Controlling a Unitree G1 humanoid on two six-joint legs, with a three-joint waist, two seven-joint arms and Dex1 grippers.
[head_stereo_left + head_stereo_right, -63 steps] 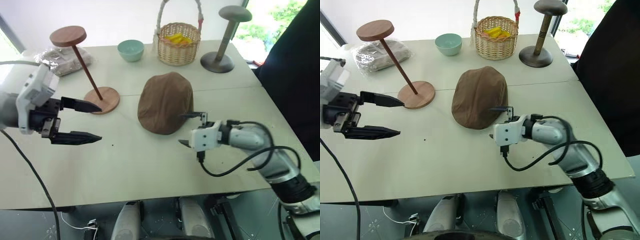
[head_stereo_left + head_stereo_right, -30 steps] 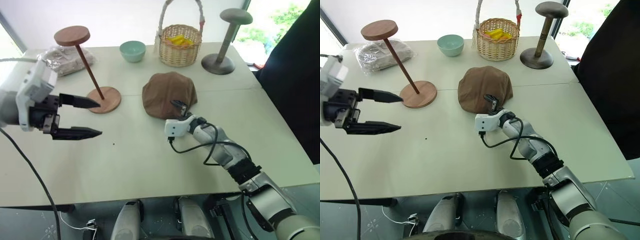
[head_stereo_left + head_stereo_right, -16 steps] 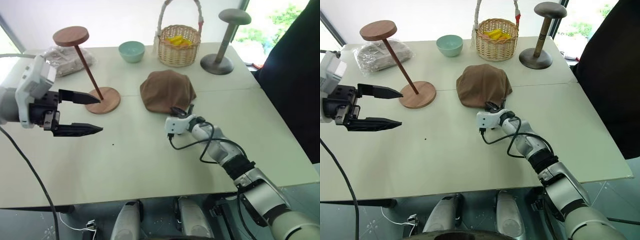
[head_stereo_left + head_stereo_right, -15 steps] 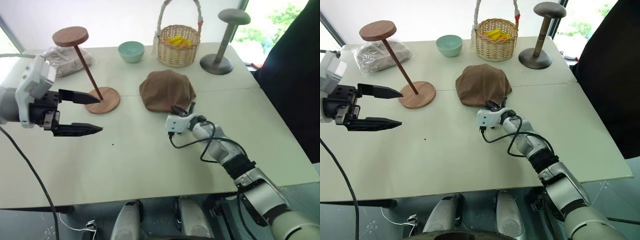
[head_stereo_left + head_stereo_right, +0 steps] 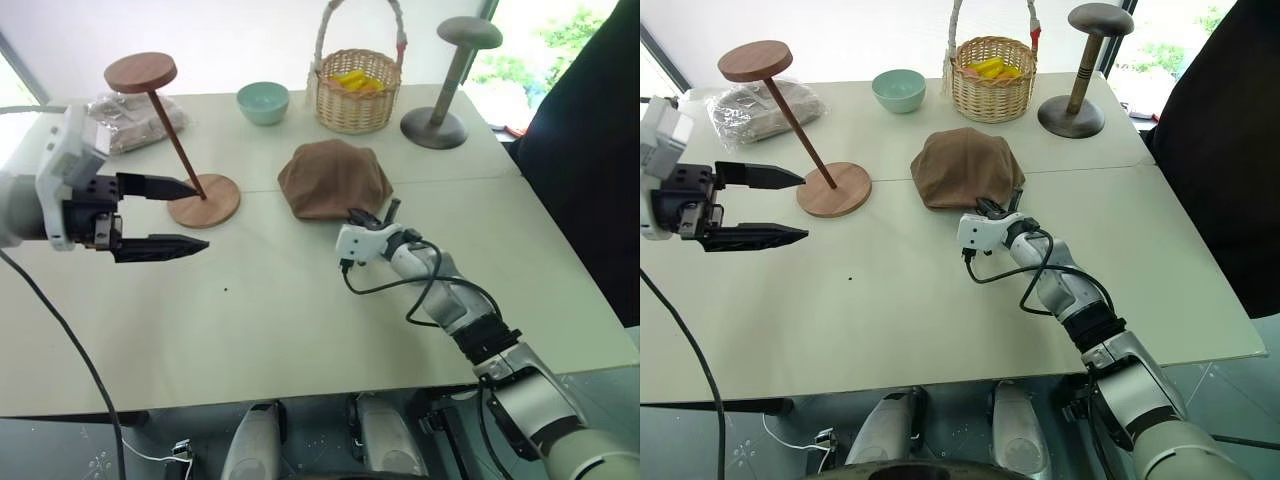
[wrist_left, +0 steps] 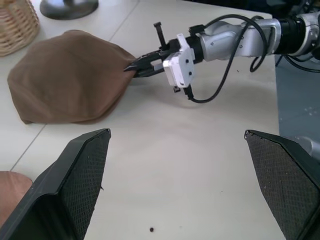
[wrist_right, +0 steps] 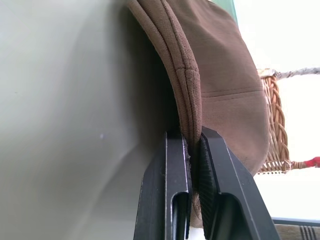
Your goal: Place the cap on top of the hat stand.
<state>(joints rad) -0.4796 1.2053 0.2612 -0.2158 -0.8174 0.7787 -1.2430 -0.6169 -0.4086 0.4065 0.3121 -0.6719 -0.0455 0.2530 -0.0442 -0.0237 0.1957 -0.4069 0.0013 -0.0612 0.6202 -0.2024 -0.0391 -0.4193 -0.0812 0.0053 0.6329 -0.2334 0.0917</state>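
Note:
The brown cap lies bunched on the table's middle. My right gripper is shut on the cap's near brim; in the right wrist view both black fingers pinch the folded brim edge. The left wrist view shows that gripper biting the cap from the side. The hat stand stands to the cap's left, its thin rod slanting up to a round disc. My left gripper hovers open just in front of the stand's base, holding nothing.
At the table's far side stand a wicker basket with yellow items, a pale green bowl, a grey holder with a domed top, and a plastic bag behind the stand. A dark shape borders the right side.
My right gripper has shut on the cap's near brim, and the cap has bunched up shorter than before. The left gripper has stayed in place, open.

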